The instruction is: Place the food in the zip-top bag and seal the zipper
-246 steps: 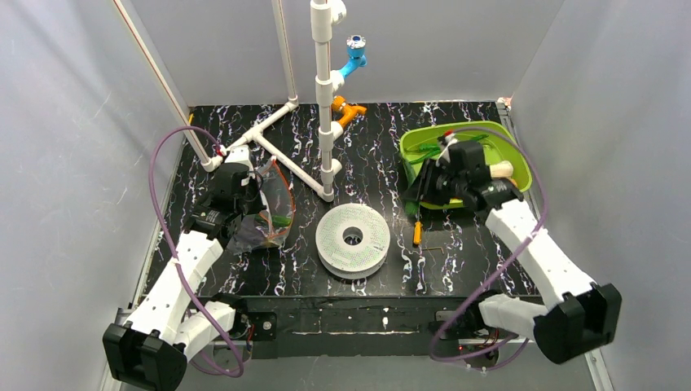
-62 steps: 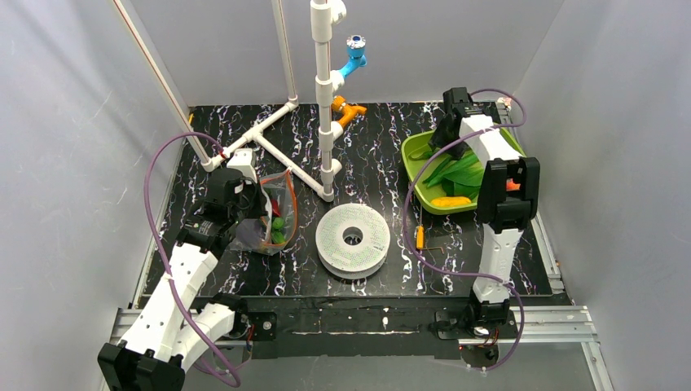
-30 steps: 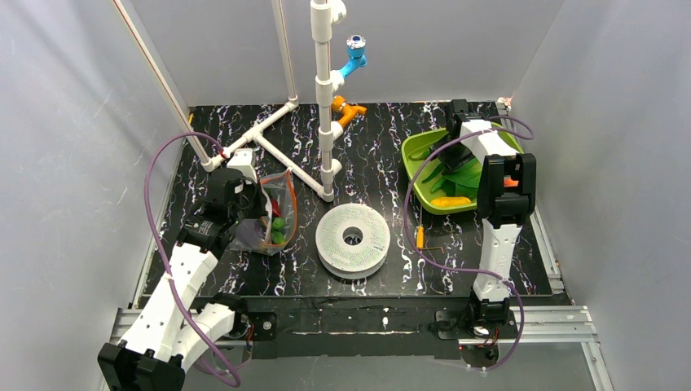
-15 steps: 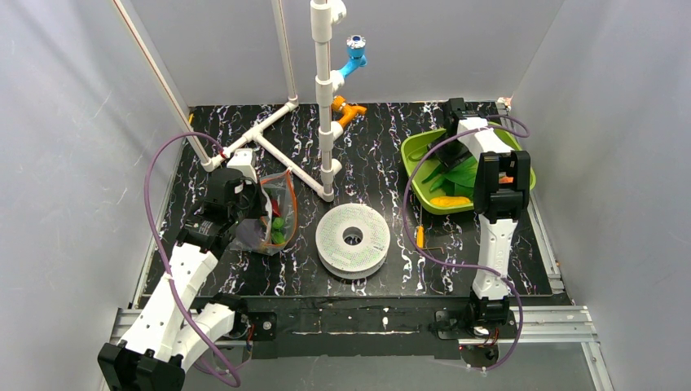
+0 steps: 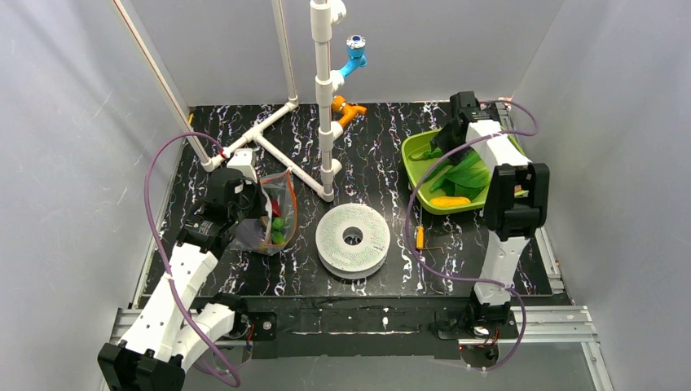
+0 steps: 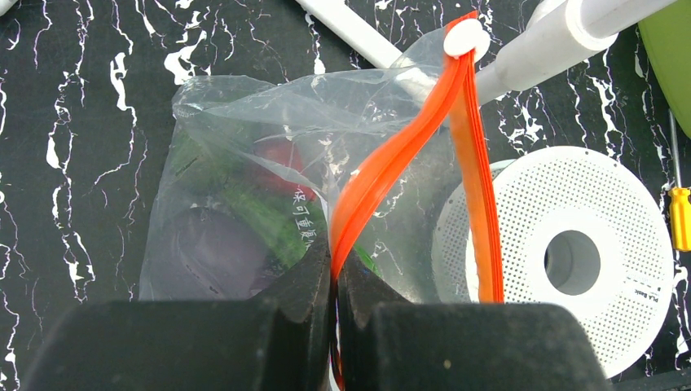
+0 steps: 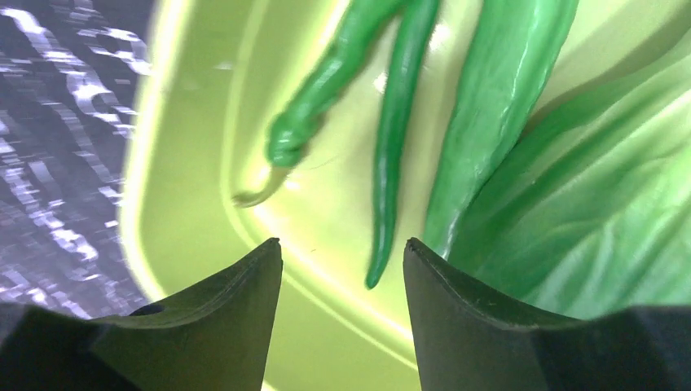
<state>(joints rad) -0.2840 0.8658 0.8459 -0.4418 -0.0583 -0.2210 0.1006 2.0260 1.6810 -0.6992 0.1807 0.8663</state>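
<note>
The clear zip-top bag (image 6: 244, 163) stands at the table's left (image 5: 273, 213), its mouth open. My left gripper (image 6: 334, 262) is shut on the near side of the orange-red zipper (image 6: 407, 138). Through the plastic I see food: a purple eggplant (image 6: 204, 252), a red plum (image 6: 281, 159) and a green piece (image 6: 261, 216). My right gripper (image 7: 342, 244) is open and empty, just above the lime-green tray's (image 5: 407, 159) far left corner (image 5: 440, 142). Green peppers (image 7: 391, 147) and bok choy (image 7: 603, 220) lie in front of it. A yellow corn cob lies at the tray's near side.
A white perforated spool (image 5: 353, 239) lies mid-table, with a small orange-handled screwdriver (image 5: 418, 237) to its right. A white pipe frame (image 5: 277, 151) runs behind the bag. An upright pipe post (image 5: 326, 90) carries blue and orange fittings.
My right arm's elbow has swung to the right, while its open gripper stays over the tray's far left corner. My left gripper still holds the bag's zipper in the same place.
</note>
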